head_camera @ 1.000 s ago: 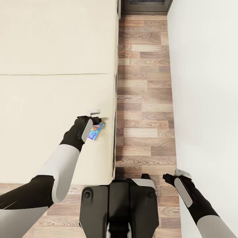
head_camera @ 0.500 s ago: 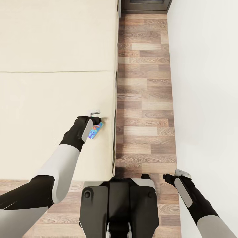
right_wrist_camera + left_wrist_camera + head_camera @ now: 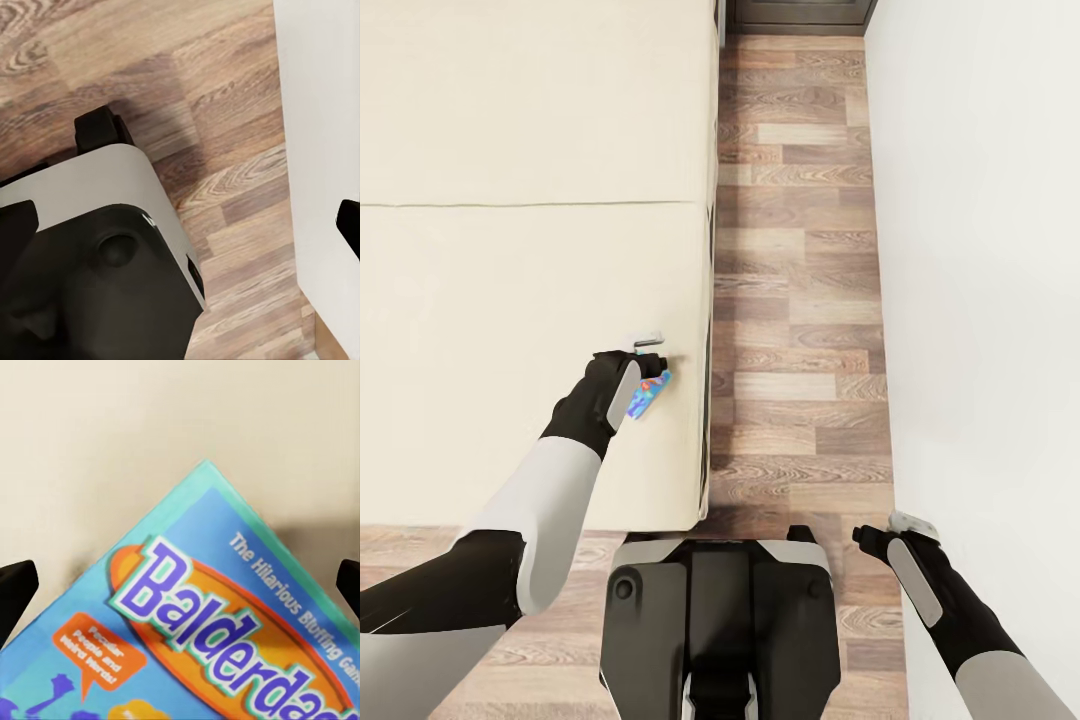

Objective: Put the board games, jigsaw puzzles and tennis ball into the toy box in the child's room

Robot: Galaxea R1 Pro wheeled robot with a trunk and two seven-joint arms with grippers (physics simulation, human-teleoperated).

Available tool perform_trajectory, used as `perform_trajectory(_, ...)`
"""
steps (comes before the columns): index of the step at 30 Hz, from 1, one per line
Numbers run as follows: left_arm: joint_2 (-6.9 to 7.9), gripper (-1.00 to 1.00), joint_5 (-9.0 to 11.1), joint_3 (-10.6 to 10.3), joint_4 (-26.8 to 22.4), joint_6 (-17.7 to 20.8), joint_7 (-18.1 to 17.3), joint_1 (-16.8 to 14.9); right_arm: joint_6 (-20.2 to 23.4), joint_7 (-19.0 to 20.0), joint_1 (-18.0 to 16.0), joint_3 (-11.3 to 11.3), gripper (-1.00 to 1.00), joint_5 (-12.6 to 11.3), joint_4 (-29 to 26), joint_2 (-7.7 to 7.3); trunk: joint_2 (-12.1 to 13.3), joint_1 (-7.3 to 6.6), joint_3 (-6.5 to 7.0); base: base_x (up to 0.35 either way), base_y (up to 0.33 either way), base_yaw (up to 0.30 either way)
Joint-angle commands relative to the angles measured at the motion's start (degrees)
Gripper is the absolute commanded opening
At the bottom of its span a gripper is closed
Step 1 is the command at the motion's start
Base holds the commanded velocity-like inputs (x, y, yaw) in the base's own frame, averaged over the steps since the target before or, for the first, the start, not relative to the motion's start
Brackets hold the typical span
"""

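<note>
My left gripper (image 3: 650, 362) is over the right-hand edge of the bed (image 3: 510, 300), and the small blue board game (image 3: 647, 396) sits tilted under its fingers, one side raised off the mattress. In the left wrist view the Balderdash cover (image 3: 217, 622) fills the space between the 2 dark fingertips (image 3: 16, 589), which stand far apart at the frame edges. So the jaws look spread around the box, though I cannot tell from here whether they actually press on it.

I judge this 1 box to be light and stiff: thin cardboard with a glossy printed lid, likely slippery on flat pads. I would grip across its short width, on the side walls rather than the lid face, and near its middle so it does not swing.

My right gripper (image 3: 905, 525) hangs by the white wall above the wooden floor (image 3: 790, 300), beside the robot base (image 3: 97, 262); its tips sit wide and hold nothing.
</note>
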Motion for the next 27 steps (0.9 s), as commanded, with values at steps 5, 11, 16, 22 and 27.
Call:
perform_trajectory(5,-0.05,1.00,0.5,0.1,-0.1,0.2,0.3,0.0,0.1,-0.5,0.0,0.2,1.00,-0.6,-0.1,-0.06,-0.1,0.02,-0.06,-0.207,0.000,0.000)
perform_trajectory(11,-0.05,1.00,0.5,0.1,0.0,0.1,0.4,0.0,0.1,-0.5,0.0,0.2,1.00,-0.5,-0.1,-0.06,-0.1,0.02,-0.06,-0.263,0.000,0.000)
perform_trajectory(16,-0.05,1.00,0.5,0.1,-0.1,0.1,0.4,0.0,0.1,-0.5,0.0,0.2,1.00,-0.6,-0.1,-0.06,-0.1,0.02,-0.06,-0.221,0.000,0.000)
perform_trajectory(22,-0.05,1.00,0.5,0.1,-0.1,0.1,0.4,0.0,0.1,-0.5,0.0,0.2,1.00,-0.5,-0.1,-0.06,-0.1,0.02,-0.06,-0.229,0.000,0.000)
perform_trajectory(27,-0.05,1.00,0.5,0.1,0.0,0.1,0.4,0.0,0.1,-0.5,0.0,0.2,1.00,-0.5,-0.1,-0.06,-0.1,0.02,-0.06,-0.190,0.000,0.000)
